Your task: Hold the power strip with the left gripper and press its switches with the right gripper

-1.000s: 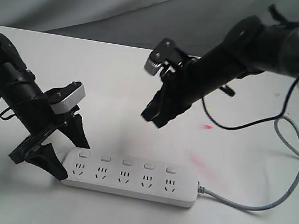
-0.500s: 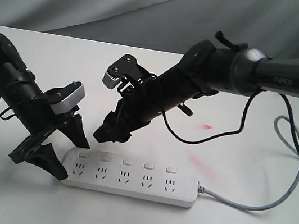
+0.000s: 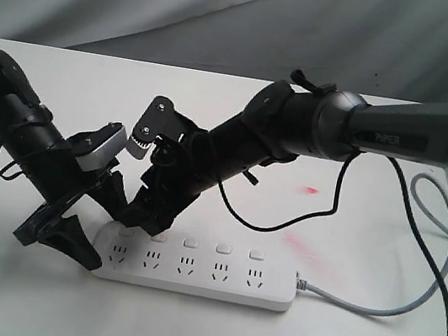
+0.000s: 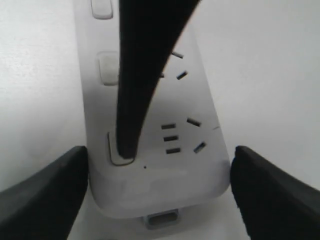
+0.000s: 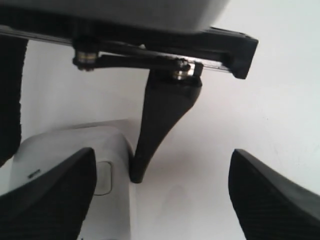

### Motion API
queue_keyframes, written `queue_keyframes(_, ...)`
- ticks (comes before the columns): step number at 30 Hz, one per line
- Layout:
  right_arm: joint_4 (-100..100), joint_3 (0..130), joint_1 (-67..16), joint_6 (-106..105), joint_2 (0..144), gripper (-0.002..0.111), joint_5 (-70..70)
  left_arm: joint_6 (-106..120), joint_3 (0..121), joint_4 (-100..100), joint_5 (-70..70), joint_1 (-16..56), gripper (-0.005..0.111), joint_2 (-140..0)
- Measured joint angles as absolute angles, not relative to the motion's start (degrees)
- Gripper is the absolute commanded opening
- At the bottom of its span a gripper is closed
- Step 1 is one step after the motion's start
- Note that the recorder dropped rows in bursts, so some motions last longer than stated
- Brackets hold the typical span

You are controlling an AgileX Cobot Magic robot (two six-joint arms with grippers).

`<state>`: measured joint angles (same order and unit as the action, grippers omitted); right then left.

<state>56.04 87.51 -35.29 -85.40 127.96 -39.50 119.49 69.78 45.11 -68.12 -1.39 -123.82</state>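
Observation:
The white power strip (image 3: 199, 268) lies flat near the table's front, its grey cord (image 3: 372, 309) running off to the right. My left gripper (image 3: 102, 230) is shut on the strip's left end; in the left wrist view its fingers (image 4: 47, 192) press both sides of the power strip (image 4: 165, 175). My right gripper (image 3: 136, 214), on the arm lettered PIPER, stands open over that same end. One right finger (image 4: 132, 100) rests its tip on the end switch (image 4: 112, 157). The other switches (image 3: 191, 243) show uncovered. In the right wrist view the right gripper (image 5: 160, 200) straddles the strip's edge (image 5: 112, 150).
A grey cable (image 3: 447, 222) loops on the table at the right, with a thin black cable (image 3: 283, 224) hanging from the right arm. Faint red marks (image 3: 312, 190) lie behind the strip. A grey cloth (image 3: 148, 2) hangs beyond the table's far edge.
The right arm has swung down and to the left, from above the table's middle to the strip's left end. The left gripper and the strip have not moved.

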Motion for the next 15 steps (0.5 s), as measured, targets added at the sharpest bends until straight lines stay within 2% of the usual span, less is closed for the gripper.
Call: queue_keyframes(15, 56.3, 87.5, -35.3, -85.9, 128.5, 0.068, -38.2, 119.5, 69.8, 45.1, -68.1, -1.4, 0.061, -123.8)
